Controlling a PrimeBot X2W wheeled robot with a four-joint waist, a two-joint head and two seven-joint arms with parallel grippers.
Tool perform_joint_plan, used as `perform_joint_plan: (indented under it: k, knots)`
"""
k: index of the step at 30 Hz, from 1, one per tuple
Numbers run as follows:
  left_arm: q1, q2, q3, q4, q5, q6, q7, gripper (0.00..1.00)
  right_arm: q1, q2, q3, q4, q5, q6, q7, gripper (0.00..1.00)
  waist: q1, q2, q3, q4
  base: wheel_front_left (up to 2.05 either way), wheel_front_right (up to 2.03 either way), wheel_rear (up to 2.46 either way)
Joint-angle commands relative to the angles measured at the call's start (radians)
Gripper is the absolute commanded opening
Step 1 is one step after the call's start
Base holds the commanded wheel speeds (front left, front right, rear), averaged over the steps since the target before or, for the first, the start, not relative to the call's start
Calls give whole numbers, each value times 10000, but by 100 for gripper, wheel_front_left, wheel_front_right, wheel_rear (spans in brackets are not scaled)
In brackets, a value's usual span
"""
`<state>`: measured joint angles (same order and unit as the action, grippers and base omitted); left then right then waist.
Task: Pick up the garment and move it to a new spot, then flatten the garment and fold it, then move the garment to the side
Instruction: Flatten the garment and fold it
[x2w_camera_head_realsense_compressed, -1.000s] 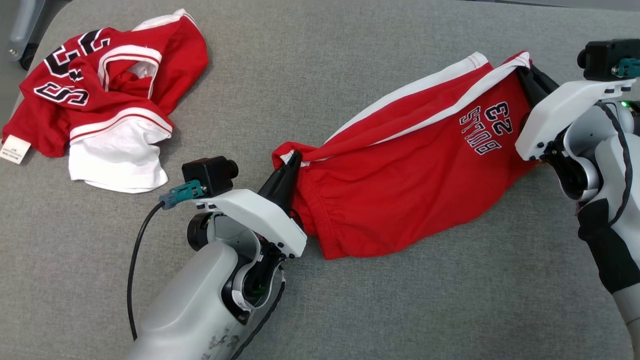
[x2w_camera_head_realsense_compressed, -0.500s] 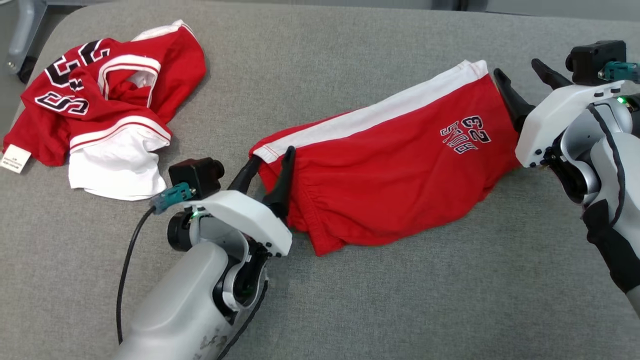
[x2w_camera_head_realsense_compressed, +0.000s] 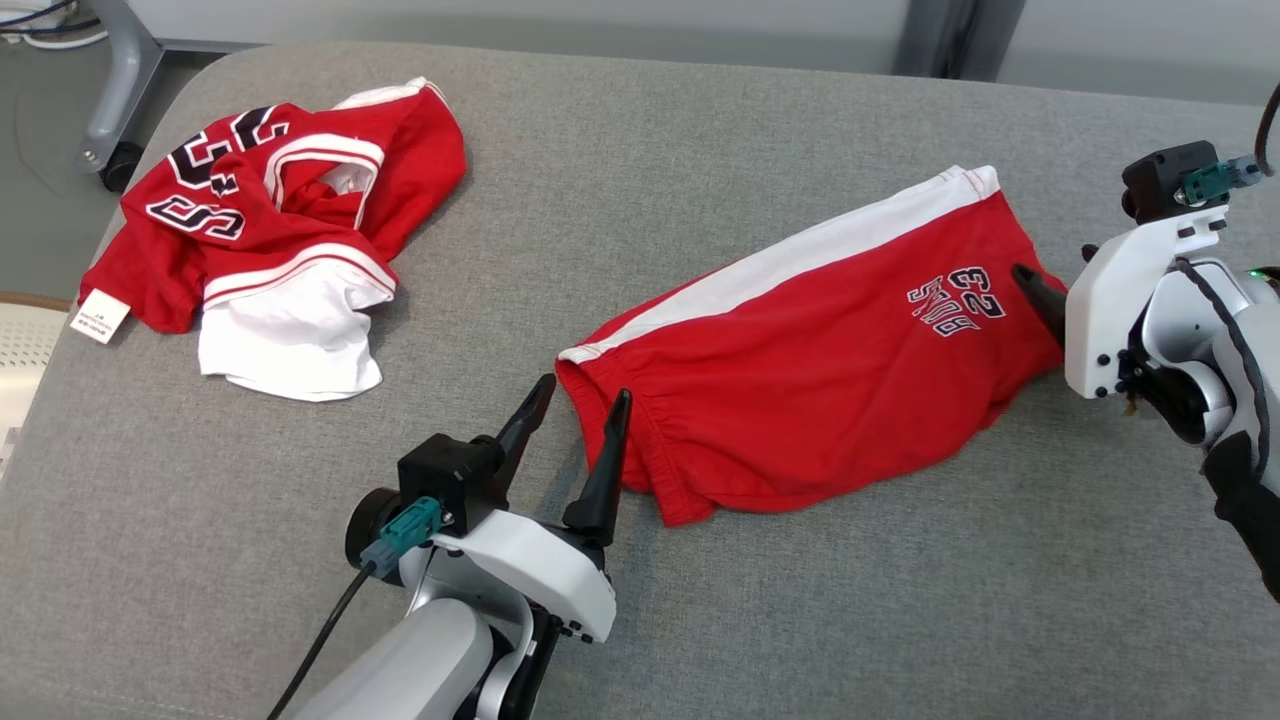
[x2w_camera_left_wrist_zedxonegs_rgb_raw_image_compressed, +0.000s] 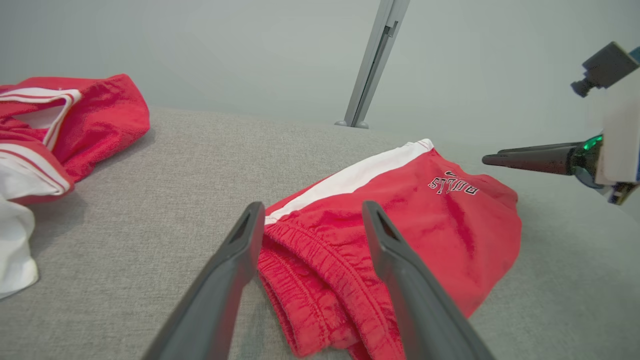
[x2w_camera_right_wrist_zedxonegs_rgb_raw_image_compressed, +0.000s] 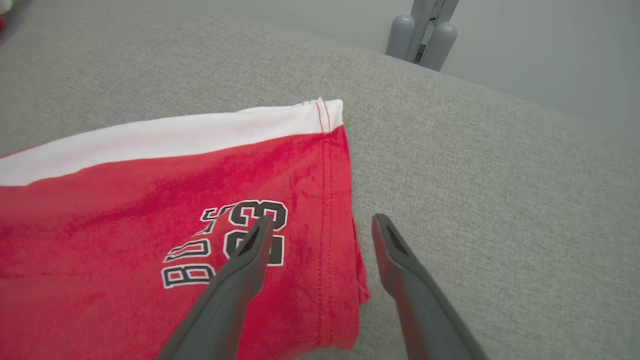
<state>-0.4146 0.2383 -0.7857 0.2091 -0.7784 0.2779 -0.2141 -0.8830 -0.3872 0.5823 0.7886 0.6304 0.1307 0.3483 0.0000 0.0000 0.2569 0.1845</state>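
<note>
Released since a second ago, the red shorts (x2w_camera_head_realsense_compressed: 810, 390) lie flat on the desk (x2w_camera_head_realsense_compressed: 700, 130) between the left pincer (x2w_camera_head_realsense_compressed: 583, 388) and right pincer (x2w_camera_head_realsense_compressed: 1052, 264), both spread wide, apparently let go so folding can begin.

Grey padded surface (x2w_camera_head_realsense_compressed: 700, 560): broad bare band along the near edge, passable across the full width. A second bare lane runs between the crumpled jersey (x2w_camera_head_realsense_compressed: 280, 230), heaped at far left, and the red shorts (x2w_camera_head_realsense_compressed: 800, 400), which lie slantwise centre-right. Bare strip beyond the shorts as well. Left gripper (x2w_camera_head_realsense_compressed: 585, 386), fingers spread, stands astride the waistband corner. Right gripper (x2w_camera_right_wrist_zedxonegs_rgb_raw_image_compressed: 322, 219), also spread, straddles the hem edge, so both ends of the shorts are occupied. Metal post (x2w_camera_left_wrist_zedxonegs_rgb_raw_image_compressed: 372, 60) behind the far edge; wheeled frame leg (x2w_camera_head_realsense_compressed: 115, 100) off the far left corner.
</note>
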Motion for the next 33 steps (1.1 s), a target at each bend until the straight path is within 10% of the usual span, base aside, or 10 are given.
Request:
perform_joint_plan:
  k: [1,14,15,16,33]
  knots:
    - [80,0,-51,-176,228,122,-125,100,-161,-156,22,226,-193,0,125,100,0,0,191,201,0,0,0]
    - [205,-164,104,-519,405,138,-382,100,-493,83,-6,1263,-598,2,397,100,0,0,716,649,0,0,0]
    - [319,-303,236,-565,199,36,-426,100,-467,55,-62,1357,-495,2,343,38,0,0,740,686,0,0,0]
    - [344,-270,249,-540,268,31,-419,100,-439,70,-125,1427,-418,0,325,0,0,0,745,696,0,0,0]
    - [1028,300,1138,-153,855,-362,-519,100,795,-134,-1218,545,2123,2,-163,0,0,0,-315,-823,0,0,0]
